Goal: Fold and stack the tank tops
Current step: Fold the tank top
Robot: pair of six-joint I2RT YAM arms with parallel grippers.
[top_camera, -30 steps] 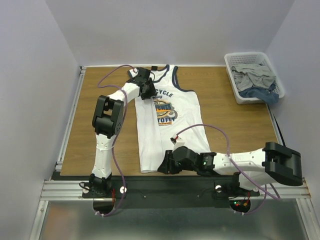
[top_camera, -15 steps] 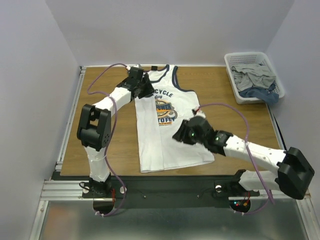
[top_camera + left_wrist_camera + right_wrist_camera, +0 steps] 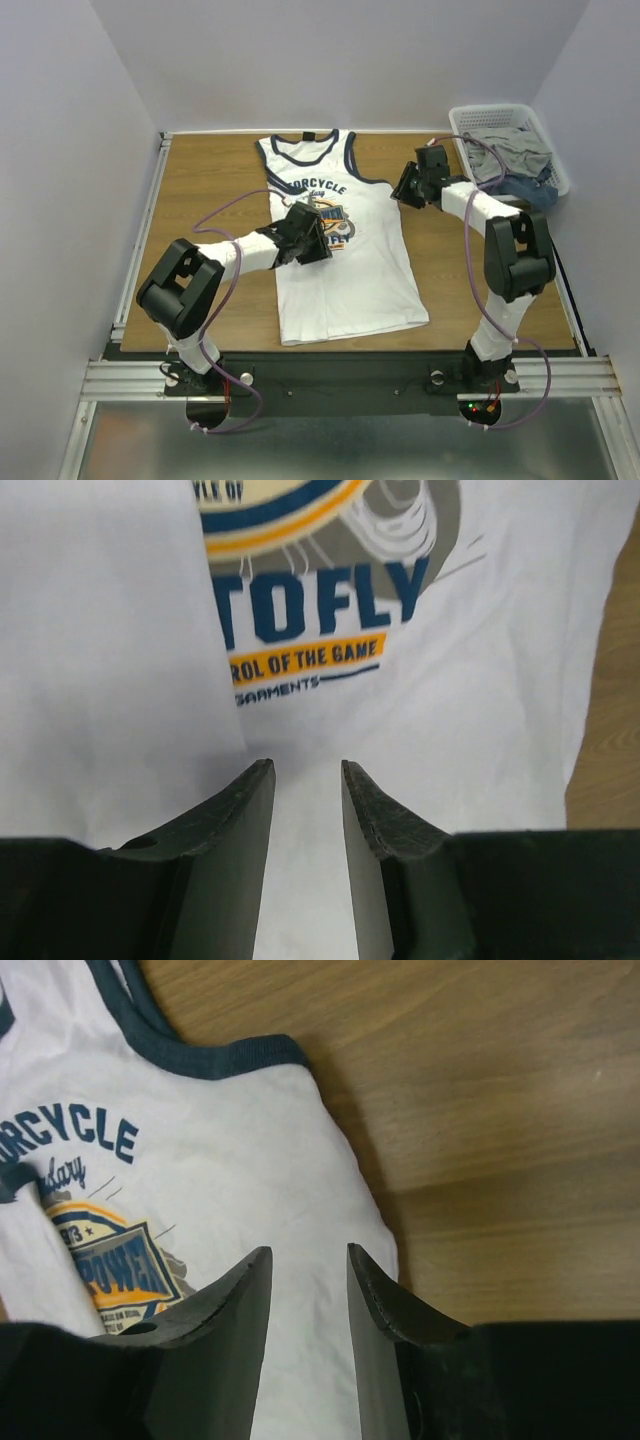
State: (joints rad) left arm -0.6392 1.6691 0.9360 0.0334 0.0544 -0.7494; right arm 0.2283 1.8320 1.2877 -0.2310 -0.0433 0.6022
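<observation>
- Starting at the left fingers (image 3: 240, 830), a narrow gap is seen between the two dark pads; they are parted and nothing is clamped in them.
- White cloth of the tank top (image 3: 480, 680) is seen directly below those fingers, just under the navy and orange chest print (image 3: 320, 590), where "TOFLY" and "OF THE GAME" can be read.
- A flap of white cloth is laid over the left part of the print in the left wrist view, so the first letters are hidden.
- Whether the left fingers touch the cloth cannot be told.
- The right fingers (image 3: 235, 1310) are likewise parted by a narrow gap, with nothing gripped.
- Below them the tank top's side edge is seen, just under the navy armhole trim (image 3: 240, 1058), with bare wooden tabletop (image 3: 480, 1110) to the right.
- From the top view, the tank top (image 3: 345, 270) is spread flat on the tabletop (image 3: 210, 170), neck toward the far edge and hem toward the arm bases.
- The left fingers (image 3: 305, 232) are placed over the chest print, and the right fingers (image 3: 412, 187) at the garment's right edge beside the armhole.
- A white basket (image 3: 490, 107) is set at the far right corner, near the right arm, with grey cloth (image 3: 510, 150) and blue cloth (image 3: 525, 188) heaped in it.
</observation>
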